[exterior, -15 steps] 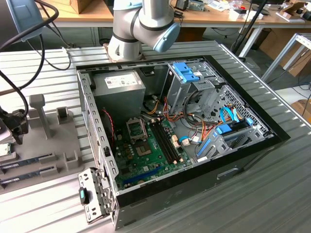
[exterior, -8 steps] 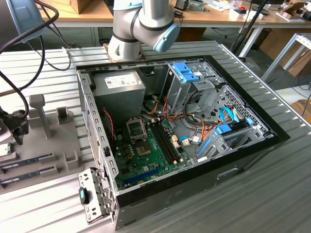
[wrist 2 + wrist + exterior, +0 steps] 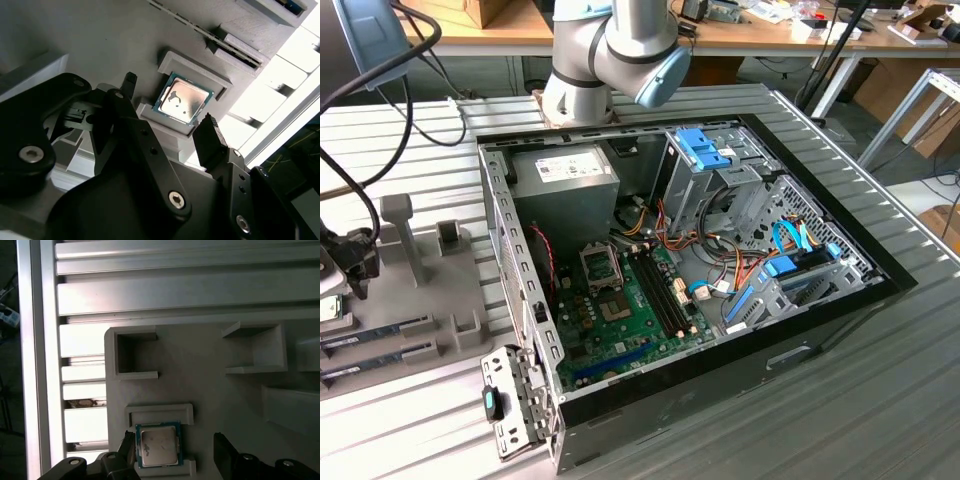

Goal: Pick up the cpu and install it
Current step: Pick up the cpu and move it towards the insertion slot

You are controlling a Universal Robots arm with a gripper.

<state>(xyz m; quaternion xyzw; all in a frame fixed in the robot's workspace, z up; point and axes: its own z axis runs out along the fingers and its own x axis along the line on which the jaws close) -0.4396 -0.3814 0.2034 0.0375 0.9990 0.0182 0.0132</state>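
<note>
The cpu (image 3: 181,98) is a small square chip with a silver top and a green rim. It lies flat in a shallow recess of the grey holder (image 3: 200,65). In both wrist views my gripper (image 3: 170,104) is open just above it, one black fingertip (image 3: 130,81) on one side of the chip and the other (image 3: 209,125) on the opposite side, neither touching it. In the first wrist view the cpu (image 3: 158,444) sits closer to one fingertip (image 3: 128,441) than to the other (image 3: 223,446). In the exterior view the gripper (image 3: 352,280) hangs at the far left over the holder.
The open computer case (image 3: 520,300) fills the middle of the ribbed table, with the motherboard's metal-framed socket (image 3: 602,265) inside. The grey holder (image 3: 450,300) also carries upright posts (image 3: 400,225) and memory sticks (image 3: 380,330) in slots. Black cables (image 3: 380,100) hang at the exterior view's left.
</note>
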